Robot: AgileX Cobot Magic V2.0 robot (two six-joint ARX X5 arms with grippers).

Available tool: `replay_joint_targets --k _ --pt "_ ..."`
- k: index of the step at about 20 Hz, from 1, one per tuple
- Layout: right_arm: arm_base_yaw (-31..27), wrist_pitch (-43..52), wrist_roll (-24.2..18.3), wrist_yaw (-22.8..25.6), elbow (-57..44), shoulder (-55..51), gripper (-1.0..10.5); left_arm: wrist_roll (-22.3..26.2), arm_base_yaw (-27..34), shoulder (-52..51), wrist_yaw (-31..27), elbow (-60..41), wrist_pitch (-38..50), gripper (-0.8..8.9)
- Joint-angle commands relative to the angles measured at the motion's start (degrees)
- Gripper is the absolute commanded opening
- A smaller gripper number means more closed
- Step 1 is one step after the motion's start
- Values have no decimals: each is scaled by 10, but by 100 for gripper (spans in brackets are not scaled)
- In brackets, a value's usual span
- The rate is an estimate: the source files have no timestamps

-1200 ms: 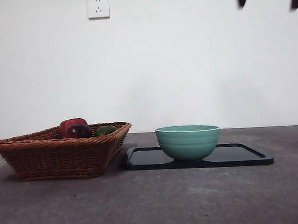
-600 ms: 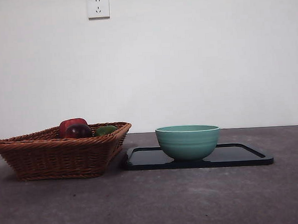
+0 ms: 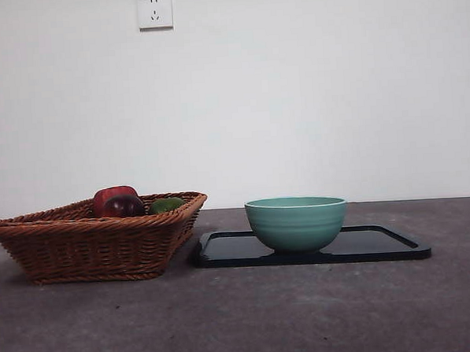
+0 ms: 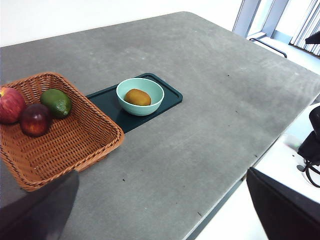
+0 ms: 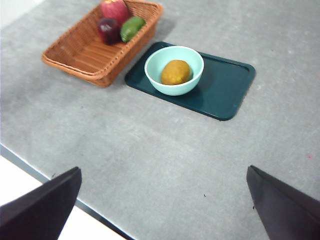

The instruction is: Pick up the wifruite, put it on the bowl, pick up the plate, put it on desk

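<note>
Orange-brown wifruite (image 5: pixel 175 72) already lies in the bowl (image 5: pixel 196 61), so with both tools released you take the plate (image 5: pixel 227 95) next.

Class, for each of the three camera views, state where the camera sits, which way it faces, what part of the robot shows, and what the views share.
Front view: low at table height, level across the desk toward the wall; basket and bowl; no robot part.
Left wrist view: high, looking down; left hand jaws wide apart.
Right wrist view: high, looking down; right hand jaws wide apart.
Shared: both wrist views show the wifruite inside the bowl on the dark tray.
</note>
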Motion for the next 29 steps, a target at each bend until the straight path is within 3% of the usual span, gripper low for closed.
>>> replay_joint_targets --k 1,5,13,17,23,26,29 --pt "3 6 2 -2 0 -6 553 0 -6 2 5 5 6 626" --pt "3 8 15 -2 0 -6 553 -1 -6 2 5 5 7 624" --pt "3 37 15 -2 0 -6 553 -76 -6 40 5 5 48 623" --pt "3 37 15 -2 0 -6 553 -94 -6 122 5 5 74 624" --pt "3 37 15 -2 0 -6 553 -115 -6 272 10 5 201 624" --pt "3 37 15 -2 0 -6 553 -154 -5 356 16 7 260 624" --pt "3 36 15 -2 0 -6 553 -176 11 458 69 32 270 624"
